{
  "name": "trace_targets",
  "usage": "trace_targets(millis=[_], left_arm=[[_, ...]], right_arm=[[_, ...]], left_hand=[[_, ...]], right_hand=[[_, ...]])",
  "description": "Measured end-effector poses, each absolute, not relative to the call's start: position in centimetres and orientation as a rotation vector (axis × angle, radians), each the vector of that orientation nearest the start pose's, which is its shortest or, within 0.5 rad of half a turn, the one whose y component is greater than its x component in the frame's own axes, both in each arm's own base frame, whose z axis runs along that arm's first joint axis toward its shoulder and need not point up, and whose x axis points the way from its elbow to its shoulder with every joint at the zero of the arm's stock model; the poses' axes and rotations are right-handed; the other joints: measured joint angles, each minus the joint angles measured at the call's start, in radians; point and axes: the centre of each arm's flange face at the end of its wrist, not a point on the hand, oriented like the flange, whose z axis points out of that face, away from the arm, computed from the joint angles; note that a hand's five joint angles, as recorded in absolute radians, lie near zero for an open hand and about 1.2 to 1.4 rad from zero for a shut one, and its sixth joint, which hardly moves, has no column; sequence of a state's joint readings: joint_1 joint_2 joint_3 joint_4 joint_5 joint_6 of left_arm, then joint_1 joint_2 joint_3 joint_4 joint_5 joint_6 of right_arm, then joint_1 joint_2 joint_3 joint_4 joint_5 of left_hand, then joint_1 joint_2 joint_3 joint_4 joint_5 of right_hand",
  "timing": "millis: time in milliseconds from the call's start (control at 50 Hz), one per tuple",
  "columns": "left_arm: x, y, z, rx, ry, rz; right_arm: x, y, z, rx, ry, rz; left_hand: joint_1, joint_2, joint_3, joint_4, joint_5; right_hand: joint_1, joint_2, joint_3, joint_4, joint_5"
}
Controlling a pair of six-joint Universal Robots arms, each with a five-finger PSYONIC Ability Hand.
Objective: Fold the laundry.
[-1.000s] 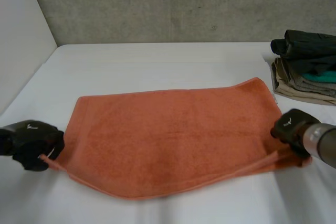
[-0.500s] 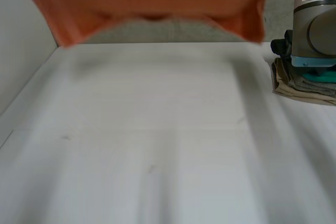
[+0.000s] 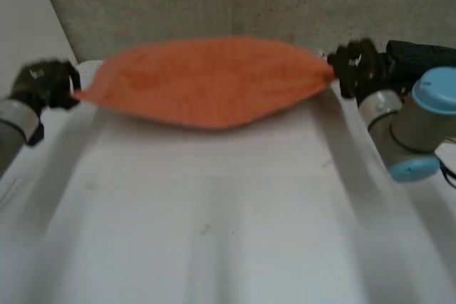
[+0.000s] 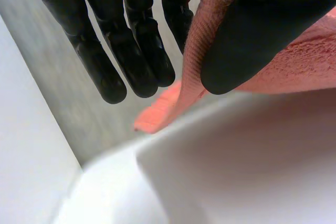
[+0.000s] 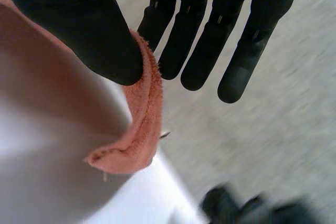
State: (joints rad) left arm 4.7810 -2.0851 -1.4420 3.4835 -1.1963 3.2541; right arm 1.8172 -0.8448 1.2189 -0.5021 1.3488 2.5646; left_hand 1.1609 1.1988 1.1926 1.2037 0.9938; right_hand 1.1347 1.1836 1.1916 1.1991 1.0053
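Between left hand [image 3: 44,83] and right hand [image 3: 353,66], an orange towel [image 3: 206,80] hangs stretched above the bench [image 3: 214,204].
Each hand's thumb clamps a towel corner against its fingers, the other fingers straight.

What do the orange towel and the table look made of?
The orange towel looks like cotton terry: matte, with a fuzzy looped pile and a rolled hem along its edge, though the fibre itself can't be confirmed. The table looks like a smooth, hard white surface, perhaps laminate, flat and even with only a few faint marks.
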Motion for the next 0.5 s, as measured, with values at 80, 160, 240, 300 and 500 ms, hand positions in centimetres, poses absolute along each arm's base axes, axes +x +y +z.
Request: trace_targets(millis=[80,160,240,300,500], left_arm=[[-12.8,-38.4,17.0,0.515,2.472,-2.068],[-11.7,-35.4,16.3,0.558,2.594,-1.875],[-10.4,-31.4,17.2,0.640,2.731,-1.662],[-9.8,-28.5,18.4,0.722,2.829,-1.509],[-9.5,-24.9,20.6,1.139,2.910,-1.225]], right_arm=[[24.4,-39.5,15.6,-1.212,2.025,-2.246],[22.4,-37.3,15.0,-1.350,2.204,-2.036],[19.9,-33.5,15.4,-1.555,2.398,-1.709],[18.3,-30.4,16.1,-1.706,2.486,-1.442],[18.0,-27.3,18.0,-1.906,2.438,-1.310]], left_hand=[[0.000,0.000,0.000,0.000,0.000],[0.000,0.000,0.000,0.000,0.000],[0.000,0.000,0.000,0.000,0.000],[0.000,0.000,0.000,0.000,0.000],[0.000,0.001,0.000,0.000,0.000]], right_hand=[[0.000,0.000,0.000,0.000,0.000],[0.000,0.000,0.000,0.000,0.000],[0.000,0.000,0.000,0.000,0.000],[0.000,0.000,0.000,0.000,0.000],[0.000,0.000,0.000,0.000,0.004]])
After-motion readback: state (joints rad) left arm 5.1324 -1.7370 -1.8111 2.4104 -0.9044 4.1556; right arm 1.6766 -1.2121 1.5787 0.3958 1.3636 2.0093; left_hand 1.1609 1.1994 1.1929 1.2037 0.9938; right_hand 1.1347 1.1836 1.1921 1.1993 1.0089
